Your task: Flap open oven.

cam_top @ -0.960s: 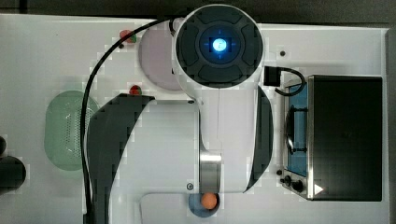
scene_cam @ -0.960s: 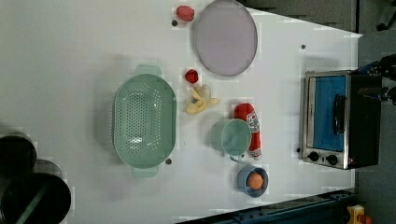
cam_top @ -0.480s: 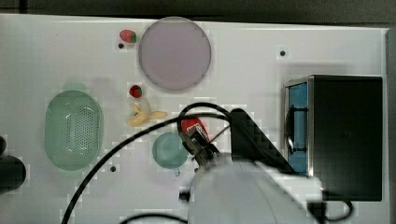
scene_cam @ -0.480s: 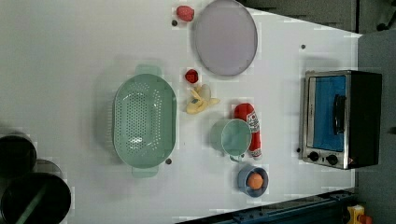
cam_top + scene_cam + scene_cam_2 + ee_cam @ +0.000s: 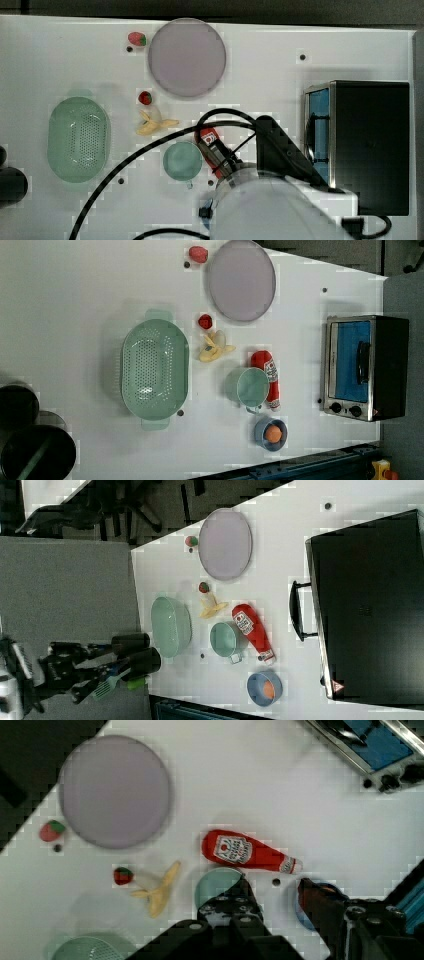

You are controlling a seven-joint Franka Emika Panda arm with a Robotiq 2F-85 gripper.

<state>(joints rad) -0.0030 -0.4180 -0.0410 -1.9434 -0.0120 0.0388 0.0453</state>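
I hold the gripper [image 5: 272, 902] high, fingers [image 5: 320, 902] apart and empty; the oven [image 5: 372, 745], upper right in the wrist view, remains shut, handle unreached.

I've watched the arm [image 5: 280, 200] drop away from the middle of the surface [image 5: 280, 60] toward the top view's bottom edge over the last second. It now uncovers the purple plate [image 5: 186, 57], and the ketchup bottle's [image 5: 210, 142] red end shows.
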